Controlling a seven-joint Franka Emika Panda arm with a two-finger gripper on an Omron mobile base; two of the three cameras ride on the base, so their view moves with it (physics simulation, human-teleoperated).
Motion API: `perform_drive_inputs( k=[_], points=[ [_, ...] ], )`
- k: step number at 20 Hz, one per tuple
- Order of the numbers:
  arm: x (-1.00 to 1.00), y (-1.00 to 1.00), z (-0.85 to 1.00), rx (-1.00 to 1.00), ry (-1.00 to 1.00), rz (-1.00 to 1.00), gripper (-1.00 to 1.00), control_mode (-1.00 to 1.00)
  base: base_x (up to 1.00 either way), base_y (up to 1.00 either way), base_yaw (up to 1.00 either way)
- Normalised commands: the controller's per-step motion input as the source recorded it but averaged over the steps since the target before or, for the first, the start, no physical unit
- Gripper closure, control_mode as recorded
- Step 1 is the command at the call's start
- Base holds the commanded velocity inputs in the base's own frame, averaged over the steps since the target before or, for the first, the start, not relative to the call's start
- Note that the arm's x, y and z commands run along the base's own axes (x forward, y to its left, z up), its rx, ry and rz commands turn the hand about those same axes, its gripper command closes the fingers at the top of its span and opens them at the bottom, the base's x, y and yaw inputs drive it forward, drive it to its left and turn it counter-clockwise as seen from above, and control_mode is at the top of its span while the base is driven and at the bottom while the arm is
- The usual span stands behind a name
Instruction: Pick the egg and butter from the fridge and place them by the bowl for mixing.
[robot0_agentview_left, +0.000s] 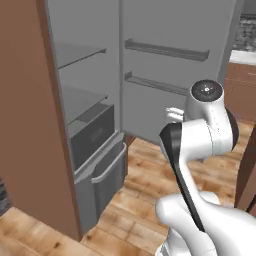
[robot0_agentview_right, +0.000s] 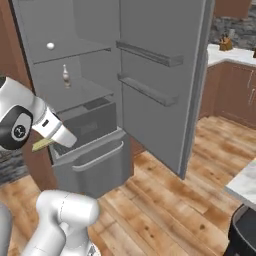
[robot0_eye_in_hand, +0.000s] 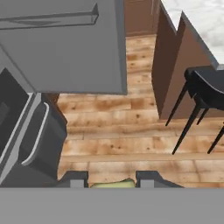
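The fridge (robot0_agentview_right: 90, 30) stands open, its door (robot0_agentview_right: 160, 100) swung out to the right. The egg (robot0_agentview_right: 50, 46), a small white ball, rests on an upper shelf. My gripper (robot0_eye_in_hand: 111, 181) is shut on the butter (robot0_eye_in_hand: 112, 184), a pale yellow block showing between the two dark fingertips. In the right base view the butter (robot0_agentview_right: 42, 145) pokes out beside my forearm, in front of the fridge's brown side panel. The hand points down at the wooden floor, just outside the fridge. The bowl is out of view.
A small bottle (robot0_agentview_right: 65, 76) stands on the middle shelf. A black stool (robot0_eye_in_hand: 205, 92) and a brown island with a marble top (robot0_eye_in_hand: 197, 22) lie to the right of the fridge door (robot0_eye_in_hand: 65, 52). Wooden floor spreads between them. Brown cabinets (robot0_agentview_right: 230, 90) line the far wall.
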Motion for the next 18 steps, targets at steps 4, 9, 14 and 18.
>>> perform_drive_inputs(
  k=[4, 9, 14, 18],
  points=[
    [0.0, 0.0, 0.0, 0.0, 0.0, 0.0, 1.0, 1.0, -0.59, 0.23, -0.63],
    [0.0, 0.0, 0.0, 0.0, 0.0, 0.0, 1.0, 1.0, -0.57, 0.17, -0.59],
    [0.0, 0.0, 0.0, 0.0, 0.0, 0.0, 1.0, 1.0, -0.07, -0.24, -0.57],
    [0.0, 0.0, 0.0, 0.0, 0.0, 0.0, 1.0, 1.0, 0.0, -0.18, -0.83]
  ],
)
